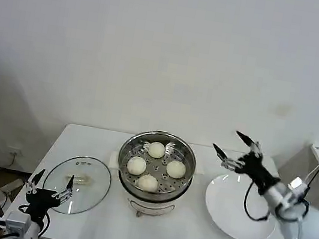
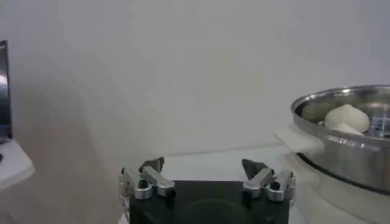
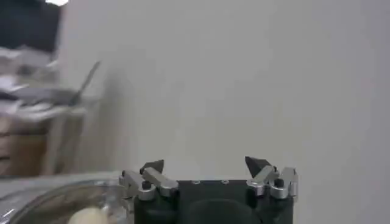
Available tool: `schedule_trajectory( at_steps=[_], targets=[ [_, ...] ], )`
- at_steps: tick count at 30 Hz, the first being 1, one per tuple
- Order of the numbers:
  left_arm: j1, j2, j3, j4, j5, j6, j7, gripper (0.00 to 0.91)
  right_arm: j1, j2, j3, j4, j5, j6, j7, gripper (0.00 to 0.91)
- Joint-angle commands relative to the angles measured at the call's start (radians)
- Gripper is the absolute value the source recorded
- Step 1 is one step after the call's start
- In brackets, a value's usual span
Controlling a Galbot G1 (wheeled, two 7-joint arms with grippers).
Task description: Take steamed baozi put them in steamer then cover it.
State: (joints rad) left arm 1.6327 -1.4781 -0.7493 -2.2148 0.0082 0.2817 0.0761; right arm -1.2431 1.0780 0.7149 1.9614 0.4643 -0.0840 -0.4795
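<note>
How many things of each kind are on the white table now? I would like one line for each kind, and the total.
Steamed baozi: 4, all in the steamer, e.g.
Steamer: 1
Glass lid: 1
White plate: 1
Total: 7

The steamer [image 1: 156, 169] is placed at the middle of the table [image 1: 190, 233] and serves as the reference. Four steamed baozi [image 1: 156, 150] are seated in the steamer on its perforated tray, arranged as a ring: one behind, one in front, one to each side. The glass lid [image 1: 75, 192] is laid flat on the table to the left of the steamer, just beside it. The plate [image 1: 235, 213] is positioned on the table to the right of the steamer, slightly apart from it.
</note>
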Motion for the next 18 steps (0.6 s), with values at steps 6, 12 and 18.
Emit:
schedule_trajectory(
  at_steps=[6, 12, 18],
  targets=[
    [0.001, 0.016, 0.0, 0.023, 0.071, -0.004, -0.035, 0.907, -0.447, 0.279, 0.133, 0.011, -0.086, 0.198, 0.246, 0.907],
    [0.009, 0.034, 0.023, 0.04, 0.242, -0.038, -0.052, 0.907, -0.459, 0.278, 0.125, -0.002, -0.089, 0.177, 0.266, 0.907],
    [0.019, 0.085, 0.068, 0.135, 0.611, -0.129, -0.101, 0.907, -0.417, 0.279, 0.109, 0.007, -0.081, 0.137, 0.307, 0.907]
  ],
)
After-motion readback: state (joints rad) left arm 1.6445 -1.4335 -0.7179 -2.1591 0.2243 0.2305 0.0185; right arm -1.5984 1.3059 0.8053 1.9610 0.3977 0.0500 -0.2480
